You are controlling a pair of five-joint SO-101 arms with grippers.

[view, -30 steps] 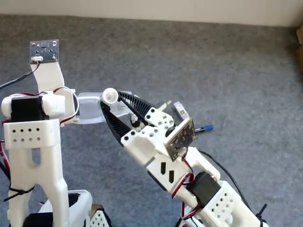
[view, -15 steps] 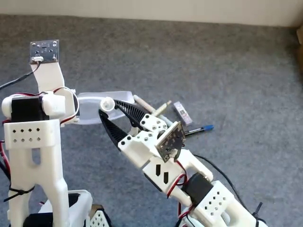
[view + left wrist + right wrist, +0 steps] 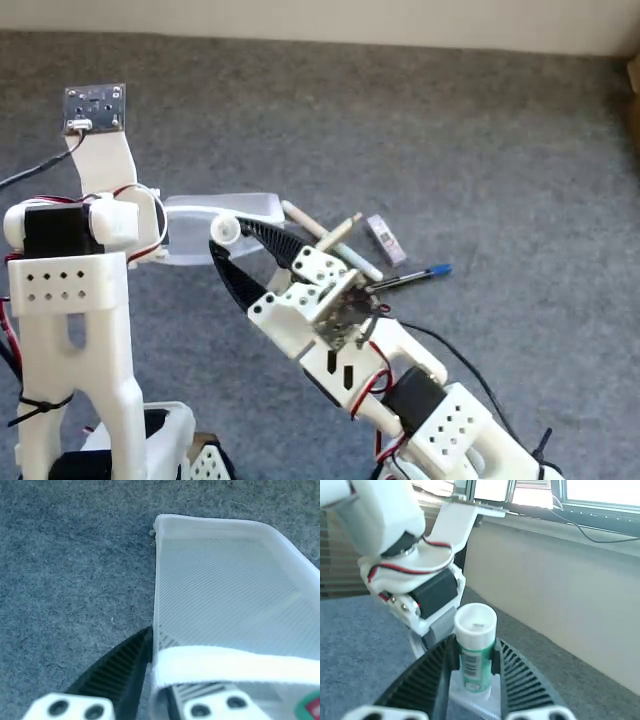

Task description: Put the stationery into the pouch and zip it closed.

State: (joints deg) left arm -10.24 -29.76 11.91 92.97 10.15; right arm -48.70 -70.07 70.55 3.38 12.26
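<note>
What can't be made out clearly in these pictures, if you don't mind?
- Pouch opening: high view, covered by the left arm and right gripper; open or zipped, cannot tell.
- Glue stick lower end: right wrist view, sunk between the gripper's fingers.
- Blue pen near end: high view, under the right arm.
- Small block: high view, too small to identify.

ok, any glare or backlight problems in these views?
Right wrist view: the windows behind are blown out white, yet the glue stick between the jaws is lit well enough to make out. Left wrist view: the pouch glows pale, its rim almost white. High view: flat, even light on the carpet, only faint shadow beside the pen.
</note>
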